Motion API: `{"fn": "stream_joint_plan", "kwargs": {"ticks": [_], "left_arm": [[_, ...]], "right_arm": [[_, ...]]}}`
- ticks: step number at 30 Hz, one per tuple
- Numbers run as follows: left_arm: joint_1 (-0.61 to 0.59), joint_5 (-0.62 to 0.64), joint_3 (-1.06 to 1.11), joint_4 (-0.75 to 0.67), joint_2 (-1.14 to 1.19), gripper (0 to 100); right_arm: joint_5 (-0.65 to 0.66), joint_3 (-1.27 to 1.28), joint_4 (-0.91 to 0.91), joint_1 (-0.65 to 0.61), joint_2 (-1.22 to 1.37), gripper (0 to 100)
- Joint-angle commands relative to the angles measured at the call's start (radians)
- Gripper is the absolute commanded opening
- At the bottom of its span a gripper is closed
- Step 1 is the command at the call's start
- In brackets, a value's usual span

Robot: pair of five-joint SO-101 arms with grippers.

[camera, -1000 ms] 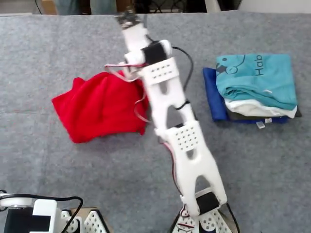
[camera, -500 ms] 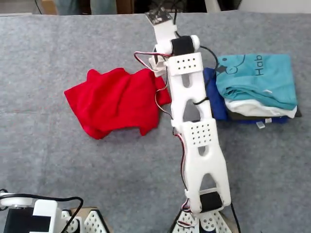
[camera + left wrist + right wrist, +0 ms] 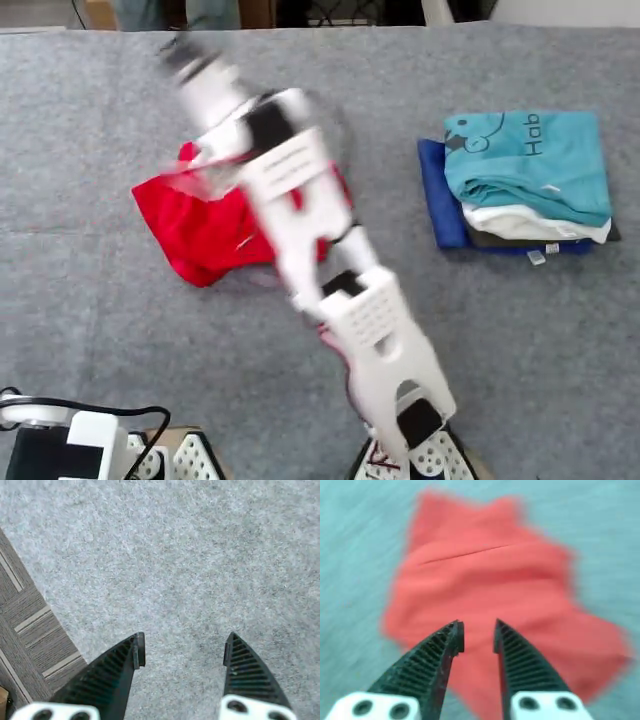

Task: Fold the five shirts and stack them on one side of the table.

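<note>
A crumpled red shirt (image 3: 205, 235) lies on the grey table left of centre. My right arm stretches across it in the high view, with the right gripper (image 3: 188, 62) over the shirt's far part. In the right wrist view the right gripper (image 3: 478, 630) hangs above the red shirt (image 3: 520, 590), its fingers a narrow gap apart with nothing between them. At the right side sits a stack of folded shirts with a teal shirt (image 3: 530, 160) on top, over white, dark and blue ones (image 3: 440, 200). My left gripper (image 3: 182, 650) is open over bare grey table.
The left arm's base (image 3: 70, 440) sits at the near left corner. The table's edge (image 3: 60, 630) and the wooden floor (image 3: 25, 625) beyond it appear in the left wrist view. Grey table (image 3: 520, 340) stretches in front of the stack.
The right arm first swung right, towards the stack, and the red shirt shifted right with it. The arm has now swung back left over the shirt, which stays put.
</note>
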Motion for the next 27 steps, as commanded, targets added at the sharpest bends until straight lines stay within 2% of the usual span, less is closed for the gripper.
{"fn": "stream_joint_plan", "kwargs": {"ticks": [1, 4, 7, 10, 15, 17, 21, 27], "left_arm": [[0.01, 0.0, 0.016, -0.043, -0.006, 27], [0.012, 0.002, 0.016, -0.046, -0.006, 27], [0.024, 0.002, 0.022, -0.046, -0.006, 27], [0.033, 0.002, 0.025, -0.046, -0.006, 27], [0.038, 0.002, 0.018, -0.046, -0.006, 27], [0.038, 0.002, 0.021, -0.043, -0.006, 27], [0.039, 0.002, 0.027, -0.04, -0.008, 27], [0.042, 0.002, 0.025, -0.038, -0.015, 27]], "right_arm": [[0.008, 0.147, 0.0, -0.13, -0.025, 21.0], [0.008, 0.219, -0.011, -0.183, 0.005, 29.8], [0.008, 0.242, -0.052, -0.21, 0.056, 30.3], [0.008, 0.24, -0.103, -0.199, 0.113, 24.7], [-0.002, 0.232, -0.133, -0.117, 0.128, 0.8], [-0.029, 0.189, -0.118, -0.066, 0.131, 3.9], [-0.029, 0.054, -0.032, -0.005, 0.13, 1.5], [-0.034, -0.157, 0.006, -0.009, 0.09, 1.5]]}}
